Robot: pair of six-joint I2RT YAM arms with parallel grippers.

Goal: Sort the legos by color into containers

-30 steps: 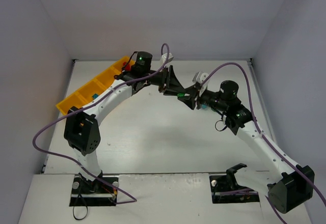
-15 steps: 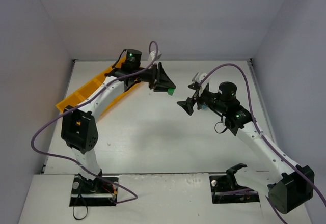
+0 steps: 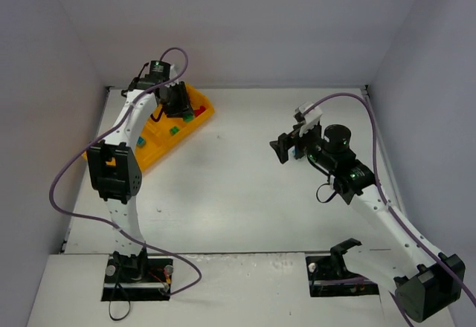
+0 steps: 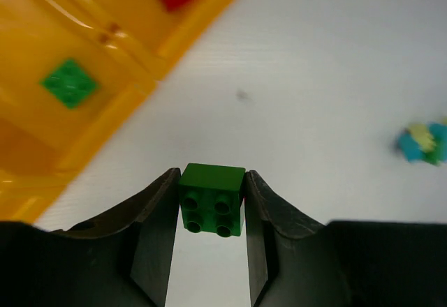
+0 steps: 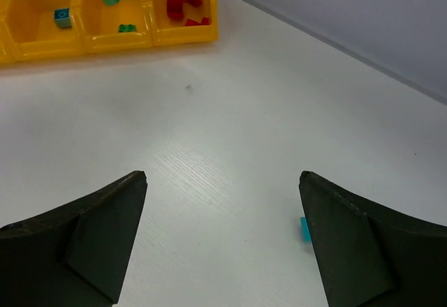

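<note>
My left gripper [image 4: 211, 180] is clamped on a green brick [image 4: 213, 201], pinched across its sides. From there the tray [image 4: 112, 120] lies ahead and to the left. Just past its near wall is the compartment [image 4: 28, 122] holding one green lego [image 4: 68, 82]. My right gripper [image 5: 222, 181] hangs spread and empty, well apart.

The top view looks down from high at the near edge over the whole table [image 3: 238, 186]. The left wrist view sits close by the tray [image 4: 28, 132]; the right wrist view faces that tray from far across.
</note>
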